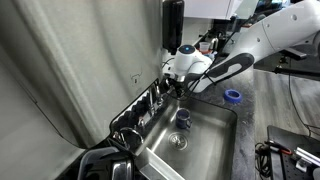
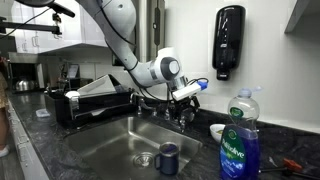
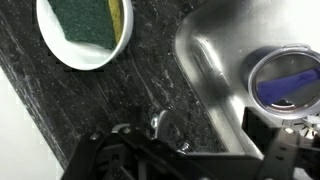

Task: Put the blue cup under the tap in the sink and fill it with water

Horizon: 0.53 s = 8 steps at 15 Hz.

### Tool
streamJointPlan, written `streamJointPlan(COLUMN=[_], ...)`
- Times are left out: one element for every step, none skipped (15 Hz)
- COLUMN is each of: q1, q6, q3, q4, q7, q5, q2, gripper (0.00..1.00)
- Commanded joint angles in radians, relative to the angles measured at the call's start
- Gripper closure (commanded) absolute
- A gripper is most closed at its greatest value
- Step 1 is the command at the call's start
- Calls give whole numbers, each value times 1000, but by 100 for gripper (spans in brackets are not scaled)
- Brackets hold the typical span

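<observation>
The blue cup (image 1: 183,118) stands upright on the floor of the sink (image 1: 215,135), beside the round drain (image 1: 178,141). It also shows in the other exterior view (image 2: 167,157) and from above in the wrist view (image 3: 285,80). My gripper (image 1: 179,87) hovers over the back rim of the sink (image 2: 105,135) at the tap (image 2: 172,110), above and behind the cup. In the wrist view its fingers (image 3: 185,150) are spread wide and hold nothing, with a chrome part of the tap (image 3: 160,122) between them. No water stream shows.
A white bowl with a green-yellow sponge (image 3: 85,30) sits on the dark counter behind the sink. A dish-soap bottle (image 2: 240,140) stands at the front corner. A blue tape ring (image 1: 232,96) lies on the counter. A black dish rack (image 2: 90,100) stands beside the basin.
</observation>
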Motion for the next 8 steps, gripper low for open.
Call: streamJointPlan(q1=[-22,-23,-22,-21,-16,-16,-16,-13], q6=[-37,-46,-57,-62,-69,-71,-71,-75], q3=[29,31,31,29,24,23,23,19], q4=[-32,-36,-40,-45,-51,-58,-67,-75], q7=[-52,-52,-49,-45,-34,-32,-33,-28], q5=[28,32,39,42,43,45,46,43], q2=[-36,-42,-47,-50,-56,-62,-68,-76], gripper=[0,0,0,0,0,0,0,0])
